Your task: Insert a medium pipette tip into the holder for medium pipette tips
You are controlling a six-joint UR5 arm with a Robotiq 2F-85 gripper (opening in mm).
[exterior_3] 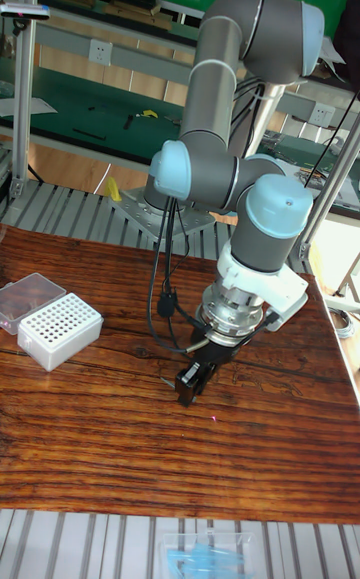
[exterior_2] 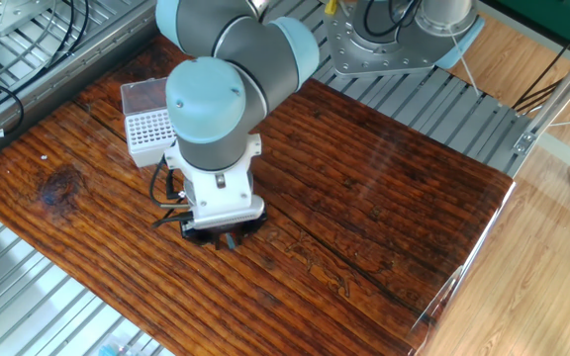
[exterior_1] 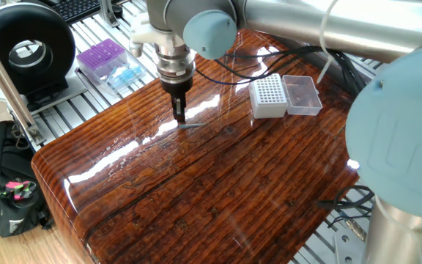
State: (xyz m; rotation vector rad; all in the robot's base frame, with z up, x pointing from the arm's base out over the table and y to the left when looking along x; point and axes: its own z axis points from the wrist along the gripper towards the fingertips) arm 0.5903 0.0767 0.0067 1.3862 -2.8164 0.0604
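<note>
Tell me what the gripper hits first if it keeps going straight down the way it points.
Probably the medium pipette tip lying on the table: the gripper points down just above its end. Depth is unclear, so it may meet bare wood beside the tip.

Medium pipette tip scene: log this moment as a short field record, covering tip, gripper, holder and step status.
tip: medium pipette tip lying flat on the wooden table
gripper: gripper pointing down at the tip's end, low over the wood; grasp cannot be told
holder: white holder on the table apart from the tip, clear lid open beside it
step: tip not yet inserted
</note>
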